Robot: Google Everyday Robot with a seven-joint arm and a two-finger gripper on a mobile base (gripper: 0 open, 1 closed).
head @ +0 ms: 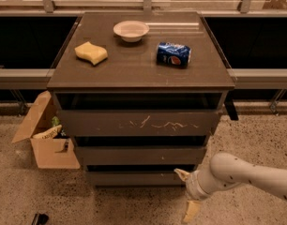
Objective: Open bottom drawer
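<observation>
The bottom drawer [134, 177] is the lowest and shortest of three dark grey-brown fronts in the cabinet, plain and without a handle. It sits a little forward of the cabinet body, like the two above it. My gripper [186, 193] is low at the drawer's right end, just above the floor, on a white arm coming in from the right. It is open and empty. The upper fingertip [182, 174] is at the drawer front's right edge; the lower one points down toward the floor.
On the cabinet top [134, 74] lie a yellow sponge [91, 53], a white bowl [131, 30] and a blue soda can [173, 54] on its side. An open cardboard box [49, 142] stands on the floor left of the cabinet. The top drawer front [139, 123] has white scratches.
</observation>
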